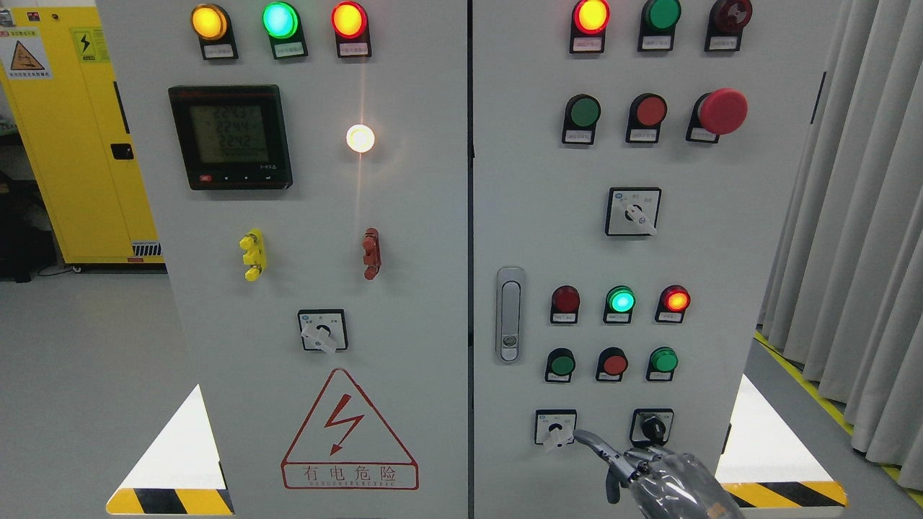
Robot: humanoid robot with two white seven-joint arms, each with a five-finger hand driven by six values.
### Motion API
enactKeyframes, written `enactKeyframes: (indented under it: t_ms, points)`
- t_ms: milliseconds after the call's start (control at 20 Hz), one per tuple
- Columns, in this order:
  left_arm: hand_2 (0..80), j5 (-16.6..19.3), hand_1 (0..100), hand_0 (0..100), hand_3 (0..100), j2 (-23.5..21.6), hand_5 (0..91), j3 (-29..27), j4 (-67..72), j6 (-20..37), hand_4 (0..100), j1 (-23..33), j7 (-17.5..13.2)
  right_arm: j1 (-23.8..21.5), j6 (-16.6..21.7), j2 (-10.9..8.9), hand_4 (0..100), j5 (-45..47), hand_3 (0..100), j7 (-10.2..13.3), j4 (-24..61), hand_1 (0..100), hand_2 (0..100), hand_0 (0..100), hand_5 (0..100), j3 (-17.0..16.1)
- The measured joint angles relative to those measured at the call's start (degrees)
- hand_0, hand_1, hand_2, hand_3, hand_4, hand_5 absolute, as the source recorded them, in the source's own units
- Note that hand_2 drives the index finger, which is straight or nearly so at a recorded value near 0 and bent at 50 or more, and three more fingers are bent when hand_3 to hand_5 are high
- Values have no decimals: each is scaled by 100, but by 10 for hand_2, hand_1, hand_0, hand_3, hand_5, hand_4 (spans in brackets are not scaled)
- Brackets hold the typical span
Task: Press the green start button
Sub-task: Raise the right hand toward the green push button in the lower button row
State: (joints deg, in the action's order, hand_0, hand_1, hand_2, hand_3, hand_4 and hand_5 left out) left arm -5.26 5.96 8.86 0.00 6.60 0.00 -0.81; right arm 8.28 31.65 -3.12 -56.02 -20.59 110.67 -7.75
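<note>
Head view: right hand (652, 472) below green button (560, 365).

I look from my head, straight at the grey control cabinet (324, 216), close enough that its two door panels fill most of the frame. The seam between the doors (470, 288) runs just right of centre. My gaze tilts slightly downward, I think, since the cabinet's sides taper inward toward the bottom. Left of the cabinet a yellow cabinet (65, 144) stands farther back; right of it hangs a grey curtain (851, 216). My right hand (649, 472) enters below the cabinet's lower right switches. This is my only view.
</note>
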Motion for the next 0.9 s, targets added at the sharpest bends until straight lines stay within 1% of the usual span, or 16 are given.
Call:
enactKeyframes:
  t_ms: [250,900]
  points:
    - [0,0,556,120,0,4,0,1,0,0,0,0,1,306,-13,-1,710,-79,707,-3,-194,579,0,390,589,38]
    - [0,-2,556,120,0,9,0,1,0,0,0,0,2,836,-223,-6,707,-289,703,-4,-726,579,0,408,582,157]
